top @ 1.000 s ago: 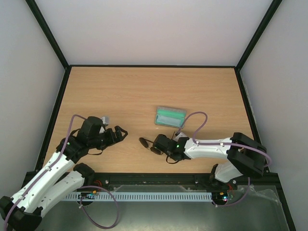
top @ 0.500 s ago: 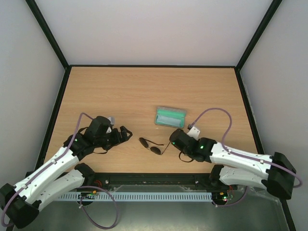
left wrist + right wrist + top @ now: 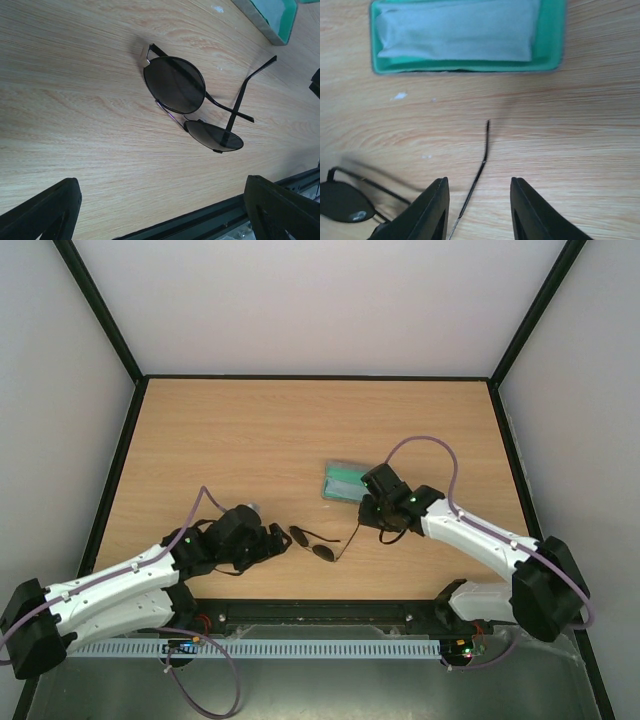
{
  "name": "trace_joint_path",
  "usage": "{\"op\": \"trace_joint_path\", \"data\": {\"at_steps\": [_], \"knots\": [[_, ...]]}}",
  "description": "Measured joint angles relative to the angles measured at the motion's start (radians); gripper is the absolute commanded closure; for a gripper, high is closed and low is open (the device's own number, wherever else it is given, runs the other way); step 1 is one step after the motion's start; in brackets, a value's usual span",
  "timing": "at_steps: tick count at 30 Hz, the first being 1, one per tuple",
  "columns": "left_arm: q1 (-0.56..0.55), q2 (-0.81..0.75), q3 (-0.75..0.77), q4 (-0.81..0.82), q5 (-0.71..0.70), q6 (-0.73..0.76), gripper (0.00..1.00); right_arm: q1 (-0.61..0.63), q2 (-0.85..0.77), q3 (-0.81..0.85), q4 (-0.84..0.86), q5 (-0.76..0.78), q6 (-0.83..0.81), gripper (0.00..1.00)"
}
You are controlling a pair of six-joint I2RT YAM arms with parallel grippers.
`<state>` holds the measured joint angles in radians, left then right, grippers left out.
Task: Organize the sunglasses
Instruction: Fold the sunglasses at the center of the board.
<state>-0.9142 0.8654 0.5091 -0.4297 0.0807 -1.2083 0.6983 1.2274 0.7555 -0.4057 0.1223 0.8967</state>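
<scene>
Nearest, low over the wooden table (image 3: pixel 300 430) by its front edge: the left gripper (image 3: pixel 280 538) (image 3: pixel 165 195), reaching in from the left, fingers (image 3: pixel 52 207) spread wide apart, gripping nothing. Just beyond those fingertips, flat on the wood and untouched: the sunglasses (image 3: pixel 312 543) (image 3: pixel 180 92) (image 3: pixel 342 200), lying between the two grippers, closer to the left one. Two dark round lenses side by side, joined by a thin bridge. One thin wire arm crossing the lenses, the other swung out and pointing away toward the case. Farther back and to the right: the right gripper (image 3: pixel 370 522) (image 3: pixel 479 182), tilted down at the table, fingers (image 3: pixel 437 210) parted by a moderate gap, pinching nothing. In that gap, down on the wood: the swung-out arm, running close beside one finger, its tip reaching a little past both fingertips; cannot tell whether wire and finger touch. Farther still, just past that tip: the grey case (image 3: pixel 338 492) (image 3: pixel 272 17) (image 3: pixel 550 30), open, green inside, with a pale folded cloth (image 3: pixel 455 30) resting in it. Partly hidden by the right wrist in the top view. Set apart from the sunglasses, with bare wood between the case's near wall and the arm tip.
</scene>
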Motion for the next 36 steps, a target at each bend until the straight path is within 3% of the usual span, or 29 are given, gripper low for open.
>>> {"op": "trace_joint_path", "data": {"at_steps": [5, 13, 14, 16, 22, 36], "knots": [[-0.018, 0.004, 0.000, 0.017, -0.037, -0.035, 0.17, 0.001, 0.050, 0.037, -0.003, -0.071, -0.107, 0.62], [-0.019, 0.004, 0.000, 0.023, -0.057, -0.049, 0.39, 0.028, 0.127, 0.044, -0.048, -0.044, -0.169, 0.62], [-0.019, 0.006, 0.000, 0.026, -0.058, -0.050, 0.41, 0.031, 0.132, 0.044, -0.048, -0.042, -0.169, 0.64], [-0.019, 0.009, 0.000, 0.028, -0.058, -0.051, 0.48, 0.035, 0.140, 0.044, -0.046, -0.038, -0.171, 0.78], [-0.019, 0.008, 0.000, 0.029, -0.058, -0.047, 0.66, 0.043, 0.161, 0.049, -0.043, -0.020, -0.171, 0.86], [-0.019, 0.154, -0.066, 0.160, -0.026, -0.038, 0.78, 0.055, 0.244, 0.050, -0.046, 0.053, -0.153, 0.88]]}}
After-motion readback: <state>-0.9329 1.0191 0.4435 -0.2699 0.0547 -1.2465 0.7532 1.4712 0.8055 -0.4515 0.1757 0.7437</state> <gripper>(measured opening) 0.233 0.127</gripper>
